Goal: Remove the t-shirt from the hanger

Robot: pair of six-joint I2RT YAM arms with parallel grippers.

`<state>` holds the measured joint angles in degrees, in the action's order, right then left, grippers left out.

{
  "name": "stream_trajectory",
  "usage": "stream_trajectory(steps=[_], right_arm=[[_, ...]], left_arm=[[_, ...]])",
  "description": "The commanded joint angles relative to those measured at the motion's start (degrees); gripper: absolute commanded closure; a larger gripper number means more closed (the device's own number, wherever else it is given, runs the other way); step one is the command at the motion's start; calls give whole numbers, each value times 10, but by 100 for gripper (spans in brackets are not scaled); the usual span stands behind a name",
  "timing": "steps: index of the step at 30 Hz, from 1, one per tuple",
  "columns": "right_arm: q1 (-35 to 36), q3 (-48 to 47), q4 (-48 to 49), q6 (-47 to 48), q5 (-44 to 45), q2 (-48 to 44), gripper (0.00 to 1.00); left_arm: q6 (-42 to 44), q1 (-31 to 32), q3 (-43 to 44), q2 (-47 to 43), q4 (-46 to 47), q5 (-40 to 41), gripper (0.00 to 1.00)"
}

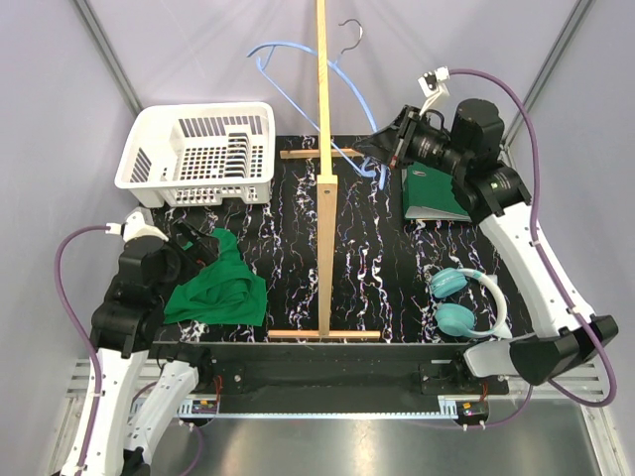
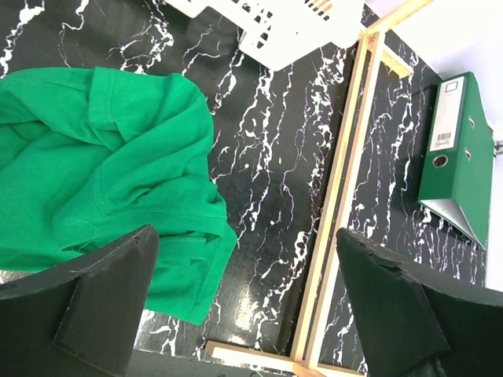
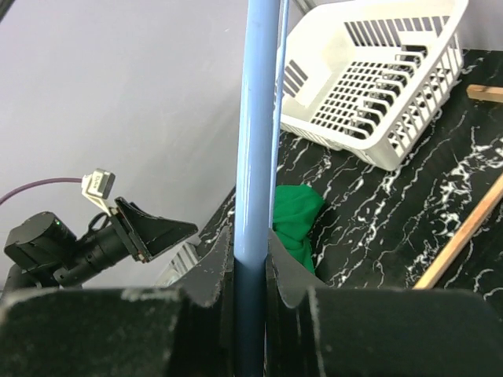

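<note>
The green t-shirt (image 1: 218, 288) lies crumpled on the black marbled table at the near left, off the hanger; it also shows in the left wrist view (image 2: 102, 173) and small in the right wrist view (image 3: 295, 220). The light blue hanger (image 1: 298, 79) with its silver hook (image 1: 349, 35) is bare, held up at the far middle beside the wooden stand. My right gripper (image 1: 389, 151) is shut on the hanger's end; the blue bar (image 3: 255, 157) runs between its fingers. My left gripper (image 1: 203, 246) is open and empty high above the shirt's edge (image 2: 247, 306).
A tall pale wooden stand (image 1: 324, 188) with a cross base stands mid-table. A white plastic basket (image 1: 198, 154) sits at the far left. A green binder (image 1: 432, 193) lies at the far right. Teal headphones (image 1: 464, 302) lie at the near right.
</note>
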<state>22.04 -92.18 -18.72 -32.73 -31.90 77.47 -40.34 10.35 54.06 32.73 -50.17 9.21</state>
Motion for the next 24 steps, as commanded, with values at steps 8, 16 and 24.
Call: stream_trajectory(steps=[8,16,24], right_arm=[[-12,-88,83,-32,-91,63,100],[-12,-106,96,-41,-103,89,100],[-14,-122,100,-51,-121,124,100]], left_arm=[[2,-2,32,-2,10,-21,1],[7,-2,31,1,10,-19,1],[9,-2,24,2,10,-13,1]])
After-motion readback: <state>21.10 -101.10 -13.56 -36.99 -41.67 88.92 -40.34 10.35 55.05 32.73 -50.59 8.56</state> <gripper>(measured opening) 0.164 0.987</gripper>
